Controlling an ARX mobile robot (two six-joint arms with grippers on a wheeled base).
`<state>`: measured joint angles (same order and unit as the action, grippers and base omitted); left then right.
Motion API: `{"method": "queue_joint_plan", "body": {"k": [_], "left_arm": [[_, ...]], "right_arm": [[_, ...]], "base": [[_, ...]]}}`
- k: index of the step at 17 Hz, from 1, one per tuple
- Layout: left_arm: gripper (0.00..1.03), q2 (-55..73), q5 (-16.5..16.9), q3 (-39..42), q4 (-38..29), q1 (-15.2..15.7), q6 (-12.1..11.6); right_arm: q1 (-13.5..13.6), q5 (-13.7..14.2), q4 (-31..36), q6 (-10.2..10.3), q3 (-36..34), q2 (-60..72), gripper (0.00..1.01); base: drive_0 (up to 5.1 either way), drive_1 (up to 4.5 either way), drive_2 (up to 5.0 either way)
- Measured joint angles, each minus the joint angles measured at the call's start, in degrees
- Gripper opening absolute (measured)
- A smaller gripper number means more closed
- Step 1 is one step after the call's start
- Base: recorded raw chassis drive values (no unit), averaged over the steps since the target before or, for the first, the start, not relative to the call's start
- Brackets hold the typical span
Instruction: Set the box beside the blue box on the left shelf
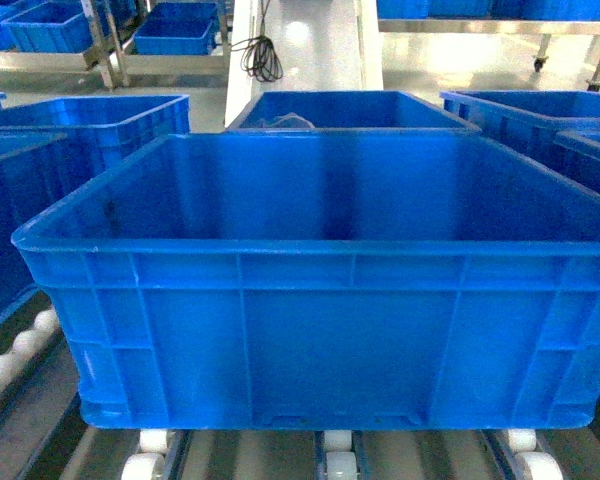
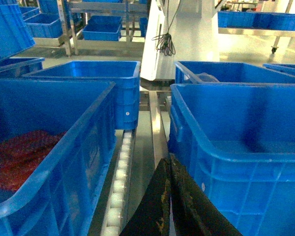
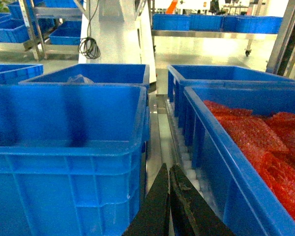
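Pale glossy floor [image 1: 320, 45] reflects bright overhead light. A white column [image 2: 187, 39] stands at centre with a black coiled cable [image 1: 260, 55] hanging on it. Metal racks [image 3: 211, 33] behind carry blue bins [image 3: 226, 22]; one rack rides on a caster [image 3: 248, 51].

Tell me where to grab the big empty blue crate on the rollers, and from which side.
Take the empty crate by its thick rolled rim, one pincer on each side wall, coming from the near side. The left pincer sits shut by its left wall, the right pincer shut by its right wall. The ribbed walls are probably too broad to pinch; the rim overhangs.
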<state>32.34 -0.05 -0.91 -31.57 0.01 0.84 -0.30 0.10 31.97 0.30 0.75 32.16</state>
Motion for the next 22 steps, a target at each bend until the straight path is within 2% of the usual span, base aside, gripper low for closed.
{"method": "queue_joint_plan", "body": {"k": [5,13,17,22], "left_arm": [[0.03,-11.21,0.00,0.00,10.64,0.00,0.00],[0.03,-22.01,0.00,0.00,21.24,0.00,0.00],[0.03,-29.70,0.09,-0.02,32.24,0.00,-0.04],[0.03,-31.71,-0.07,-0.13,31.61,-0.02,-0.04]], "right_arm": [[0.00,0.00,-10.99,0.00,-0.02,-11.04,0.02],[0.00,0.00,-21.57,0.00,-0.02,-21.84,0.02],[0.00,-0.09,-32.17,0.00,0.00,-29.24,0.02],[0.02,-0.13,-31.74,0.00,0.11,-31.91,0.02]], "base": [[0.0,0.00,0.0],[0.0,0.00,0.0],[0.0,0.00,0.0],[0.0,0.00,0.0]]}}
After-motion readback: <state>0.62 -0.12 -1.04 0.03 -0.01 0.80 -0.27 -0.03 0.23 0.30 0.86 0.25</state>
